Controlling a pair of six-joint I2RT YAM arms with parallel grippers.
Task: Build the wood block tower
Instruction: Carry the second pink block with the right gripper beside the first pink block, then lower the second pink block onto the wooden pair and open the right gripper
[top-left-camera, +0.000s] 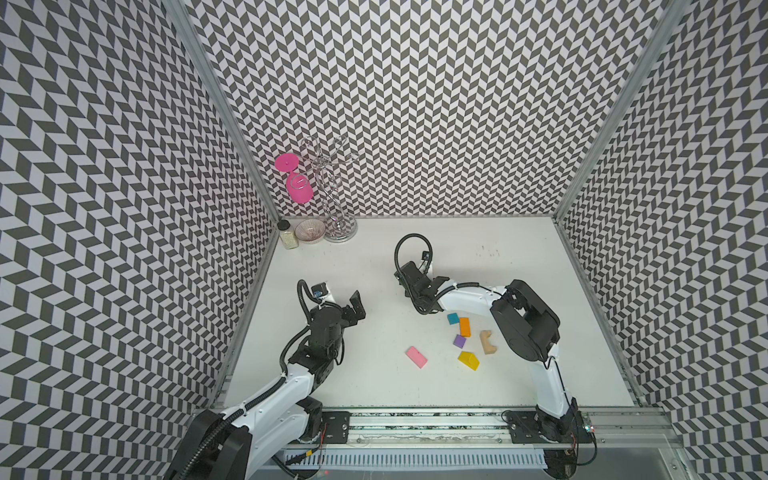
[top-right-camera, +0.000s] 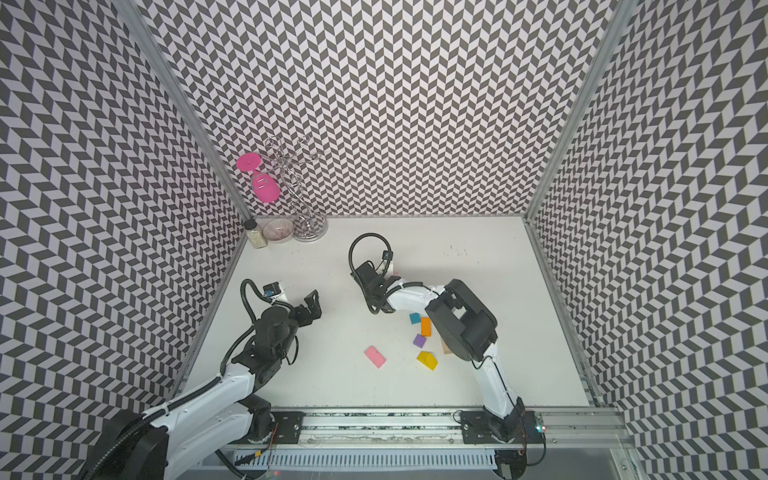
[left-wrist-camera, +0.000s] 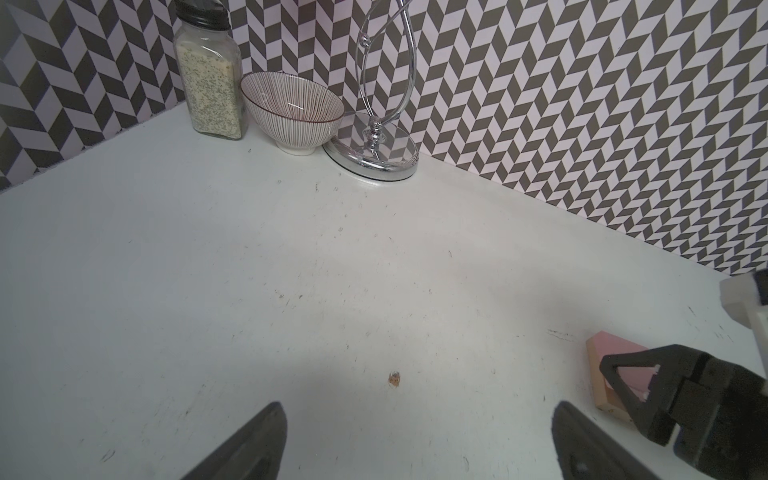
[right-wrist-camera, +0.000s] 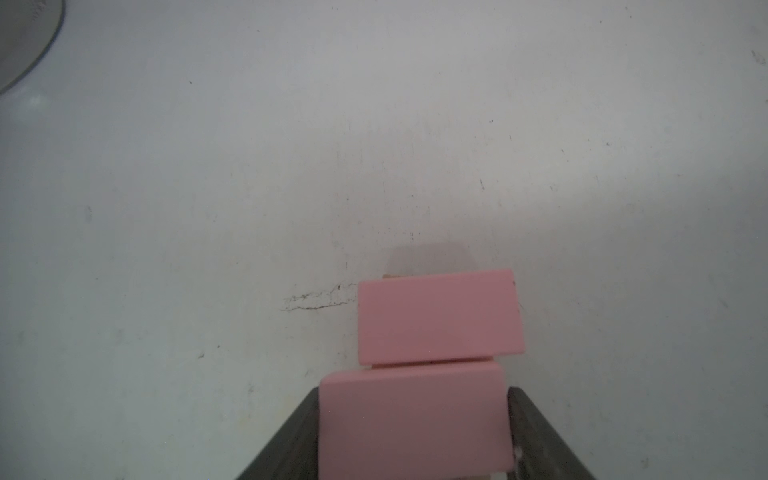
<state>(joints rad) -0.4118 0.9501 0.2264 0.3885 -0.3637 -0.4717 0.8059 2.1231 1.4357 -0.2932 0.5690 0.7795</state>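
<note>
My right gripper is shut on a pink slab. Right beyond it a second pink slab lies on a tan base. In the left wrist view that small tower shows as a pink top on tan wood, under the right gripper's fingers. In a top view the right gripper covers it. Loose wood blocks lie nearer the front: teal cube, orange slab, purple cube, tan arch, yellow roof piece, pink slab. My left gripper hangs open and empty to the left.
In the back left corner stand a spice jar, a striped bowl and a chrome rack with a pink goblet hanging from it. Patterned walls close in three sides. A rail runs along the front.
</note>
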